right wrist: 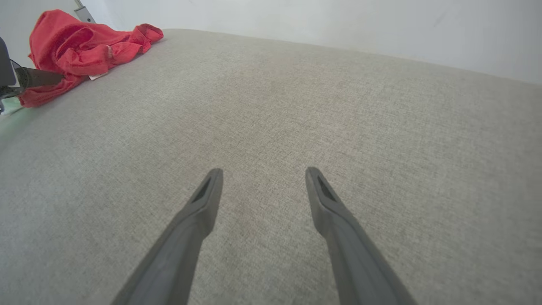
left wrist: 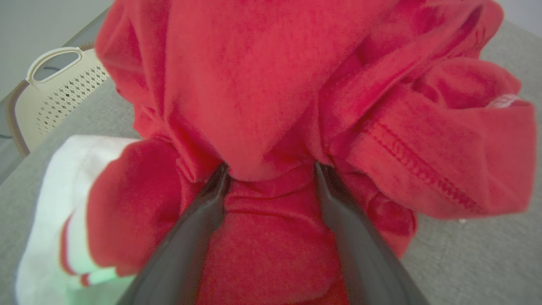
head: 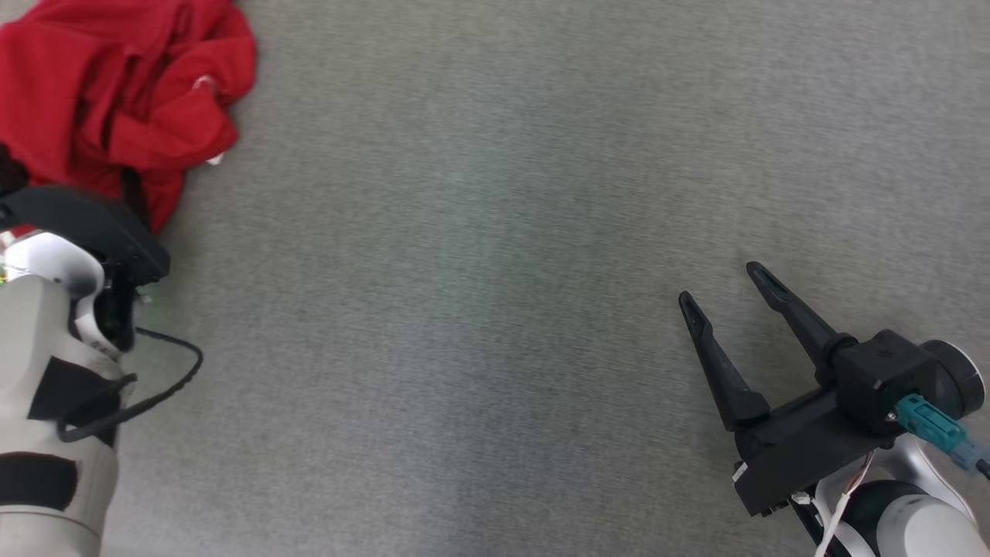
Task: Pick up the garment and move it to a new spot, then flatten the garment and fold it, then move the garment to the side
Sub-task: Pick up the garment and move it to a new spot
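Two grippers are showing fingers spread apart. The left gripper (left wrist: 271, 168) is poking into the crumpled red garment (head: 116, 93), which is lying bunched at the far left of the grey surface (head: 495, 309). The right gripper (head: 719, 282) is hovering well apart. The cloth is looking soft, light and floppy, so I'd be pinching that thick fold between the left fingers.

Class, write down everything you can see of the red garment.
The red garment lies crumpled in a heap at the robot's far left on the grey fabric surface. It looks like soft knit, with stitched hems and a small white label. It partly overlaps a white cloth. The open left claw has its fingertips among the folds.
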`<state>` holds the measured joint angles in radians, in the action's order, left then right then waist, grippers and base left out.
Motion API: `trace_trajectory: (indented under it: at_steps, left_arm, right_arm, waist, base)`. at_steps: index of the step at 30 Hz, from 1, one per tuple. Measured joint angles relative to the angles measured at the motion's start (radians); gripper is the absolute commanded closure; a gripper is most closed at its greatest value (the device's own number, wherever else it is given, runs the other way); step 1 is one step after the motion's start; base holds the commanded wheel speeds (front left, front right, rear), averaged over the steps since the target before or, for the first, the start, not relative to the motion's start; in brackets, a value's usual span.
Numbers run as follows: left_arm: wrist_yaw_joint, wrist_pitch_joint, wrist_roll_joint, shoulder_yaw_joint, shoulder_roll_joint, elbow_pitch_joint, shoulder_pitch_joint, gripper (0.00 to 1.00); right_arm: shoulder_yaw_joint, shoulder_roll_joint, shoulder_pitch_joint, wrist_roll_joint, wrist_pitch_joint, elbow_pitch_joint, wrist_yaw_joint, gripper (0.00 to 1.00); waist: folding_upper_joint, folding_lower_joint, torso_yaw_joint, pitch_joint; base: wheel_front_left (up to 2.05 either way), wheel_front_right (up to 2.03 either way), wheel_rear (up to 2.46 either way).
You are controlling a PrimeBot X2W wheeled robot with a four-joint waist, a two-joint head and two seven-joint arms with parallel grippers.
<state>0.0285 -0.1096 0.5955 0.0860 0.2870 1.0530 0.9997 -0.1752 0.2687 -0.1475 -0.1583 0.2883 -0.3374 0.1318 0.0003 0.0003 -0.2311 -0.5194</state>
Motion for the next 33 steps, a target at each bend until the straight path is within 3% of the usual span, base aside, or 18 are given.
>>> trace_trajectory:
  at_steps: [2,3,4,13,22,33]
  left_arm:
    - [-0.001,-0.011,0.000,0.003,0.007,0.023,0.010,0.82]
    - [-0.001,-0.007,-0.001,0.005,0.012,0.028,0.012,0.82]
    - [-0.001,0.002,-0.005,0.008,0.016,0.032,0.015,1.00]
    - [0.017,0.047,-0.043,0.036,0.100,0.028,0.029,1.00]
    - [0.063,0.009,-0.088,0.109,0.157,-0.115,0.065,1.00]
    - [0.084,-0.046,-0.052,0.165,0.100,-0.495,-0.028,1.00]
  right_arm:
    - [-0.003,-0.002,0.000,-0.001,-0.007,0.012,0.000,0.00]
    - [-0.006,-0.004,-0.003,-0.002,-0.012,0.021,0.000,0.00]
    - [-0.009,-0.007,-0.007,-0.003,-0.017,0.031,0.000,0.00]
    - [-0.049,-0.067,-0.043,-0.027,-0.105,0.145,0.000,0.00]
    - [-0.033,-0.153,-0.025,-0.052,-0.228,0.311,0.000,0.00]
    - [0.007,-0.182,0.031,-0.042,-0.247,0.350,0.000,0.00]
  waist:
    - [-0.0001,-0.0001,0.017,-0.004]
    - [-0.0002,-0.0002,0.024,-0.002]
    - [-0.0001,-0.0002,0.028,0.003]
    - [-0.0002,-0.0003,0.046,0.103]
    - [-0.0004,-0.0005,0.058,0.279]
    - [-0.0005,-0.0007,0.134,0.466]
  base:
    - [0.00,0.00,0.00]
    - [0.00,0.00,0.00]
    - [0.00,0.00,0.00]
    - [0.00,0.00,0.00]
    - [0.00,0.00,0.00]
    - [0.00,0.00,0.00]
